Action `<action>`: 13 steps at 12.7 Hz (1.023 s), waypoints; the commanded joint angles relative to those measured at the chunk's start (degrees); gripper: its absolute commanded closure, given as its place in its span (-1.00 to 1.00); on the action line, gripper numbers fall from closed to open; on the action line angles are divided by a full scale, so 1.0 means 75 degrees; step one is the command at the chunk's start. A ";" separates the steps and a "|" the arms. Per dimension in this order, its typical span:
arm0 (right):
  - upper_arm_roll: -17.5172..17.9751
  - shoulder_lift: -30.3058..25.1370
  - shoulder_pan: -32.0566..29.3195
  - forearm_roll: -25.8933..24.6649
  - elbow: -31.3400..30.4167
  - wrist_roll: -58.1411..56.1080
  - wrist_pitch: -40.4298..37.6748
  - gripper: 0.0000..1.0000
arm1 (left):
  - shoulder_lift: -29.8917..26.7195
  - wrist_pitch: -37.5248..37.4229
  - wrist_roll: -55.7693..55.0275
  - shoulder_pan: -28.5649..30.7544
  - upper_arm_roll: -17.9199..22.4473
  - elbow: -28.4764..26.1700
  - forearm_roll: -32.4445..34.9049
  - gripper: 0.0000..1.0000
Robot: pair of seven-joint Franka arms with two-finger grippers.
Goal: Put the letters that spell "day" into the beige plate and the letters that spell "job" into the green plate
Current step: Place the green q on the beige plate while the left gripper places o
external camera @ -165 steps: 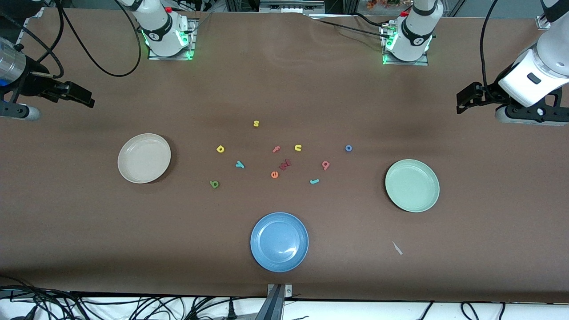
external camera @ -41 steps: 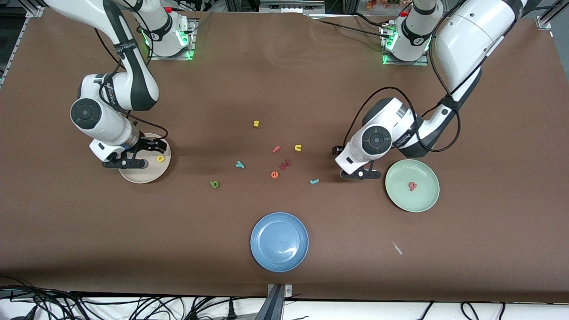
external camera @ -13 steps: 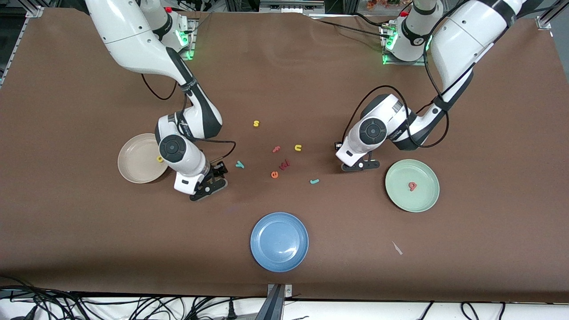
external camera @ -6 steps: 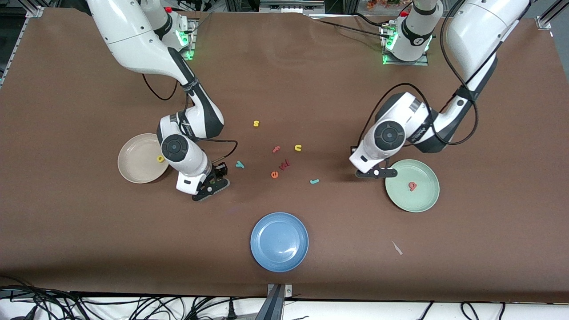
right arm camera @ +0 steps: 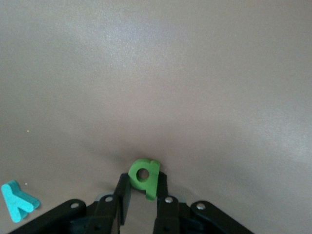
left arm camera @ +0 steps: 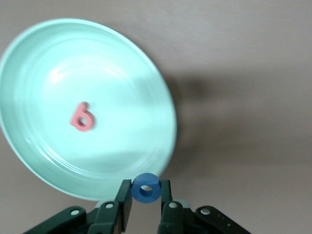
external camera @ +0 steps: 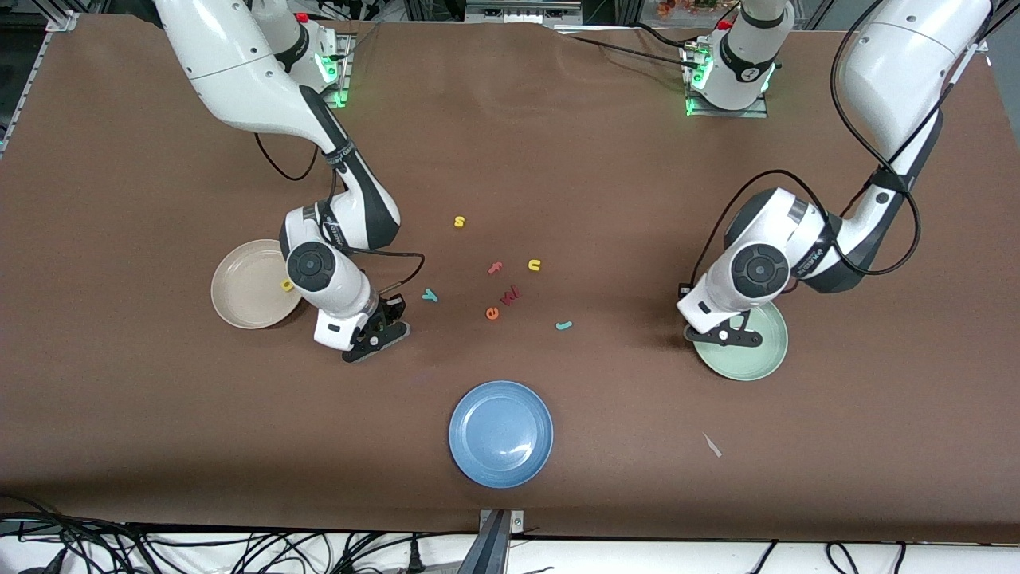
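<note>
My left gripper [external camera: 729, 331] hangs over the rim of the green plate [external camera: 761, 359], shut on the blue o [left arm camera: 146, 187]. In the left wrist view the pinkish-red b [left arm camera: 82, 117] lies in the green plate [left arm camera: 58, 63]. My right gripper [external camera: 384, 324] is down at the table, a little nearer the front camera than the teal y [external camera: 430, 296], with its fingers closed on the green a [right arm camera: 145, 178]. The yellow d [external camera: 287, 285] lies in the beige plate [external camera: 243, 299]. The teal j [external camera: 563, 325] lies loose on the table between the two arms.
A blue plate [external camera: 500, 433] sits near the table's front edge. Loose letters lie mid-table: a yellow s [external camera: 459, 222], a pink f [external camera: 496, 268], a yellow u [external camera: 535, 265], a dark red letter [external camera: 511, 294] and an orange e [external camera: 492, 313]. A paper scrap [external camera: 712, 445] lies below the green plate.
My left gripper has carried the blue o from the bare table to above the green plate's rim. My right gripper has come down to the table and closed on the green a.
</note>
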 commanded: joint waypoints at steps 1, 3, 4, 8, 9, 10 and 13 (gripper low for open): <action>-0.0031 -0.0206 -0.0065 0.0174 0.0137 -0.0083 -0.0288 0.99 | 0.0460 0.0070 0.0199 -0.0025 0.0067 0.0368 0.0388 0.95; -0.0101 -0.0499 -0.0194 0.0185 0.0126 0.0080 -0.0687 1.00 | 0.0567 0.0421 0.0234 -0.0037 0.0230 0.0368 0.0400 0.95; -0.0125 -0.0639 -0.0287 0.0186 0.0102 0.0174 -0.0885 1.00 | 0.0637 0.0469 0.0258 -0.0037 0.0254 0.0368 0.0400 0.95; -0.0850 -0.1656 -0.0487 0.0186 -0.1029 0.0222 -0.1404 1.00 | 0.0789 0.0633 0.0281 -0.0025 0.0348 0.0356 0.0388 0.92; -0.1083 -0.2055 -0.0487 0.0186 -0.1626 0.0222 -0.1101 1.00 | 0.0790 0.0634 0.0281 -0.0025 0.0348 0.0356 0.0388 0.81; -0.1237 -0.2476 -0.0487 0.0186 -0.2305 0.0210 -0.0669 1.00 | 0.0790 0.0634 0.0281 -0.0025 0.0348 0.0345 0.0388 0.24; -0.1495 -0.3288 -0.0487 0.0174 -0.4170 0.0187 0.0877 1.00 | 0.0732 0.0575 0.0281 -0.0025 0.0337 0.0356 0.0388 -1.00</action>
